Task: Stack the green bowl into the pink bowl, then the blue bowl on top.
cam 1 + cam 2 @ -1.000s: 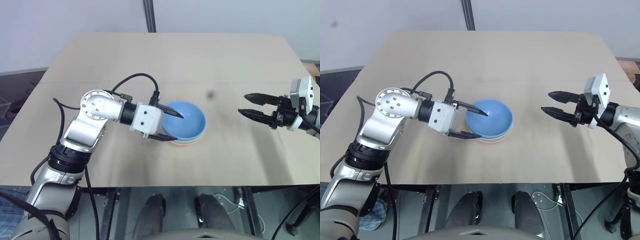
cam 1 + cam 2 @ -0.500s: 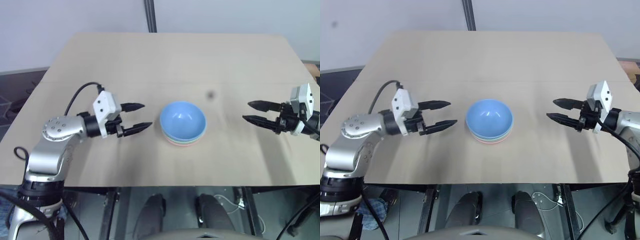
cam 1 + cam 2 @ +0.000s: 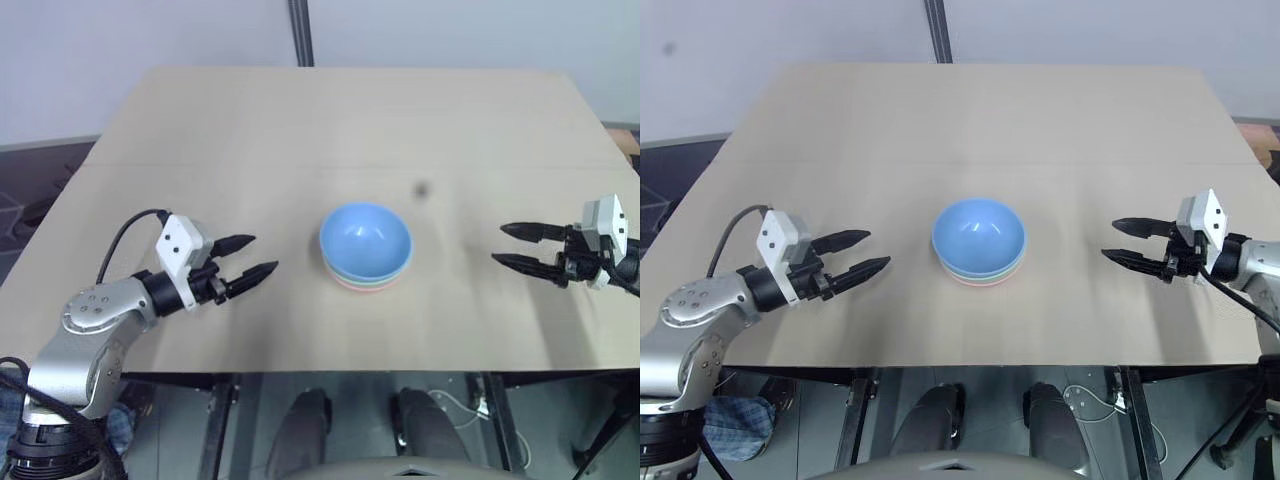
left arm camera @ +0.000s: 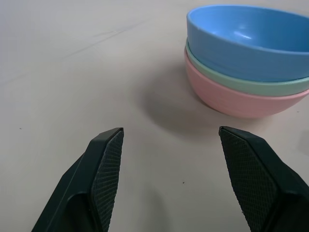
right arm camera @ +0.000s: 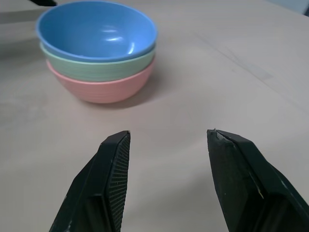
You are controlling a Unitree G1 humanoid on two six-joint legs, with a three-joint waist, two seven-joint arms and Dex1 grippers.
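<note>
The blue bowl [image 3: 366, 237] is sitting nested in the green bowl [image 4: 241, 83], which is sitting in the pink bowl [image 4: 231, 99], mid-desk [image 3: 340, 120]; with the stack looking complete, both grippers are best kept clear, the left gripper [image 3: 247, 259] and right gripper [image 3: 518, 247] hanging well apart from it, fingers spread and empty; the head views are giving that spacing, while the wrist views are showing all three rims seated level

counter [image 3: 300, 130]: pale tan wood-look top, matte, faint seam line running across its width | small dark smudge [image 3: 420, 188] on the counter surface, toward the right half | dark upright pole [image 3: 298, 30] behind the far edge | light grey wall [image 3: 120, 40] beyond
</note>
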